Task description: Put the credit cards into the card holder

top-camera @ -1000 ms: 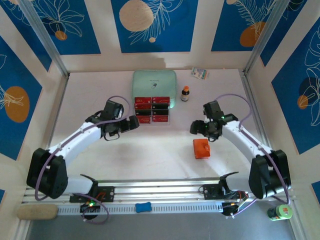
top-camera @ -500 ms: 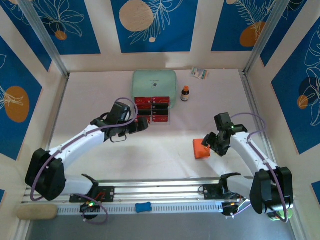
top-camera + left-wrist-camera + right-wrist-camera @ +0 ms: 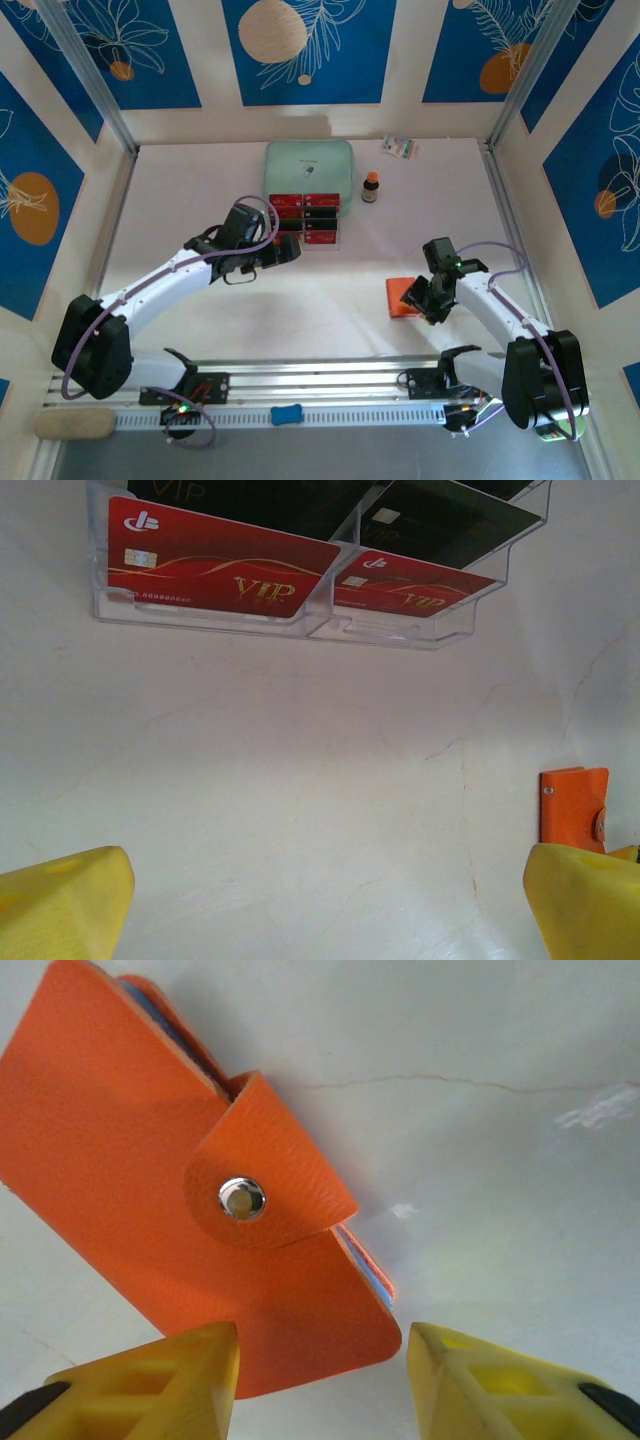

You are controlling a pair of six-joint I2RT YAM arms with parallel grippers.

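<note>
Red and black credit cards (image 3: 305, 220) stand in a clear tiered rack in front of the green pouch. The left wrist view has two red cards (image 3: 215, 570) in the front row and black ones (image 3: 450, 530) behind. My left gripper (image 3: 290, 250) hovers just in front of the rack, open and with nothing between its yellow fingertips (image 3: 60, 900). The orange card holder (image 3: 400, 297) lies snapped closed on the table, also visible far right (image 3: 573, 802). My right gripper (image 3: 425, 300) is low at its right edge, open, and its jaws straddle the holder's near corner (image 3: 300, 1330).
A mint-green zipped pouch (image 3: 308, 165) lies behind the rack. A small brown bottle (image 3: 371, 187) and a small packet (image 3: 401, 147) sit at the back right. A blue object (image 3: 286, 413) rests on the front rail, and a green-capped bottle (image 3: 560, 427) stands at the near right.
My right gripper has come down and toward the near side onto the card holder's edge, its jaws narrowing. My left gripper has moved right, closer to the card rack, still wide open.
</note>
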